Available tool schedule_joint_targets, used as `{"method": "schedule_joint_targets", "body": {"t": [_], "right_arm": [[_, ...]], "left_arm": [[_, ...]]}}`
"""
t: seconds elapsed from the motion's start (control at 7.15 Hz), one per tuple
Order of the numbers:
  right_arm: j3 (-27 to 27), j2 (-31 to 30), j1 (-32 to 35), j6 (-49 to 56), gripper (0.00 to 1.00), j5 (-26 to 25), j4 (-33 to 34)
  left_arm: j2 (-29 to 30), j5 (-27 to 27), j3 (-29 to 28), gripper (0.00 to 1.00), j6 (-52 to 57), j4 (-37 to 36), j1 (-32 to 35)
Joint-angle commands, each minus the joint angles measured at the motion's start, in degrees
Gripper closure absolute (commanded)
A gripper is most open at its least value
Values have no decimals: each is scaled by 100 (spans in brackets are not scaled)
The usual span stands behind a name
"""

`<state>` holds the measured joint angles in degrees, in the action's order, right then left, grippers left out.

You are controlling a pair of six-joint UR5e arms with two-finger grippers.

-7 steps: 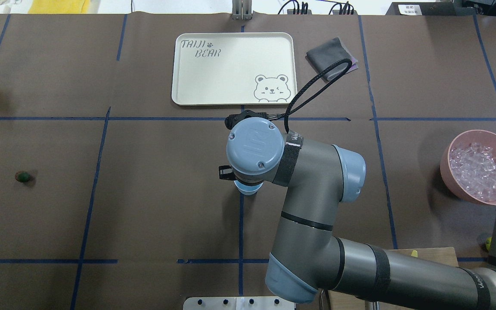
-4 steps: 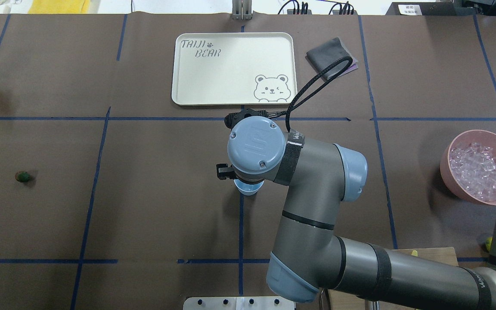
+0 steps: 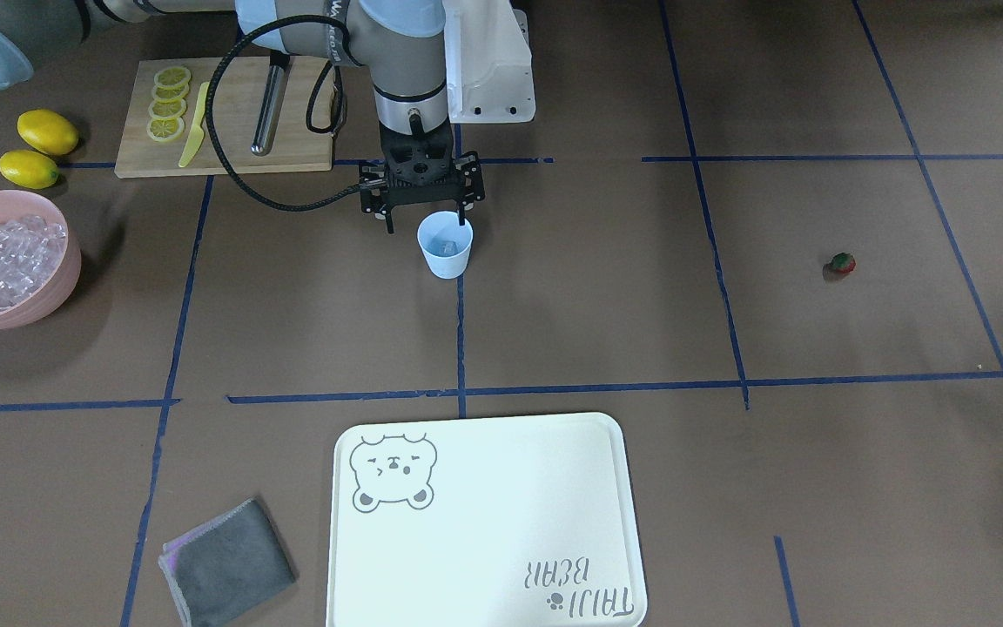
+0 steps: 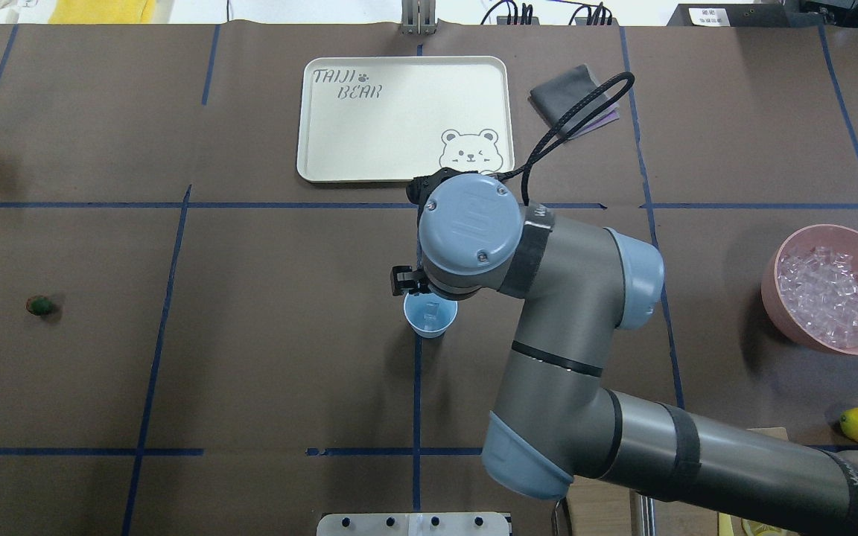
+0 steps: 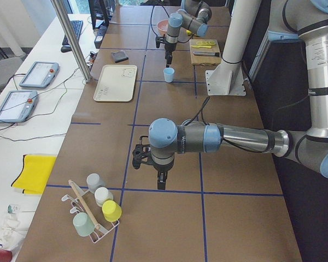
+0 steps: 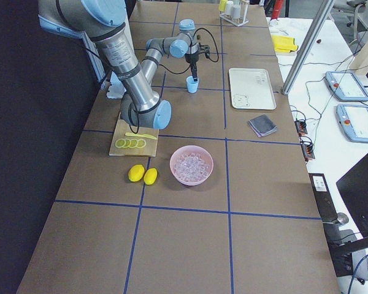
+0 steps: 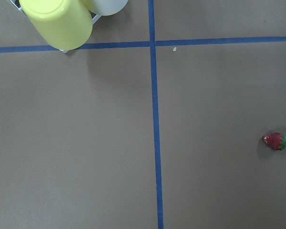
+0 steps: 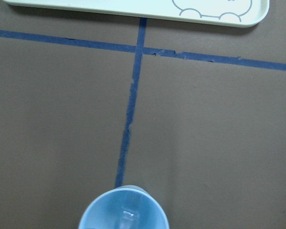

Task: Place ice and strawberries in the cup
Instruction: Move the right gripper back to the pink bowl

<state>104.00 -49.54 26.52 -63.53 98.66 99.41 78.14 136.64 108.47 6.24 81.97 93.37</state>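
The pale blue cup [image 3: 445, 252] stands upright at the table's middle, also in the overhead view [image 4: 430, 318] and the right wrist view [image 8: 124, 212]. One clear ice cube [image 8: 128, 215] lies inside it. My right gripper [image 3: 426, 219] hangs open and empty just above the cup's rim, on its tray side. More ice [image 3: 1, 252] fills the pink bowl [image 3: 62, 283]. The tiny red strawberry [image 3: 842, 262] lies alone on the table far toward my left side [image 4: 40, 305], and shows in the left wrist view [image 7: 275, 141]. My left gripper [image 5: 158, 177] hovers over the table; whether it is open or shut, I cannot tell.
A cream bear tray [image 3: 484, 531] and a grey cloth [image 3: 225, 562] lie beyond the cup. A cutting board [image 3: 301, 144] with lemon slices, a yellow knife and a metal tool, and two lemons [image 3: 47, 131], sit near my right base. A cup rack [image 5: 93, 215] stands by my left arm.
My right arm has moved right and toward the tray, uncovering more of the cup, so the ice cube inside shows. The strawberry and bowl have not moved.
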Motion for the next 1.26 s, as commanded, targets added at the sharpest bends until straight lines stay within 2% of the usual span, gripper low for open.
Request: {"method": "schedule_joint_targets", "body": {"t": [0.0, 0.14, 0.42, 0.7, 0.84, 1.12], "right_arm": [[969, -965, 491, 1082, 1, 362, 9], [1243, -1422, 834, 1758, 1, 739, -9], [1858, -2432, 1379, 2771, 1, 1022, -61], [2133, -3085, 2117, 3676, 1, 1584, -70], [2142, -3479, 2416, 4046, 1, 1787, -410], [1880, -4551, 2857, 4418, 1, 2165, -1822]], "left_arm": [[0, -6, -1, 0, 0, -5, -3], [0, -6, -1, 0, 0, -5, -3], [-9, -6, -1, 0, 0, -5, -3], [-9, -6, -1, 0, 0, -5, -3], [-9, -6, -1, 0, 0, -5, -3], [-9, -6, -1, 0, 0, -5, -3]]}}
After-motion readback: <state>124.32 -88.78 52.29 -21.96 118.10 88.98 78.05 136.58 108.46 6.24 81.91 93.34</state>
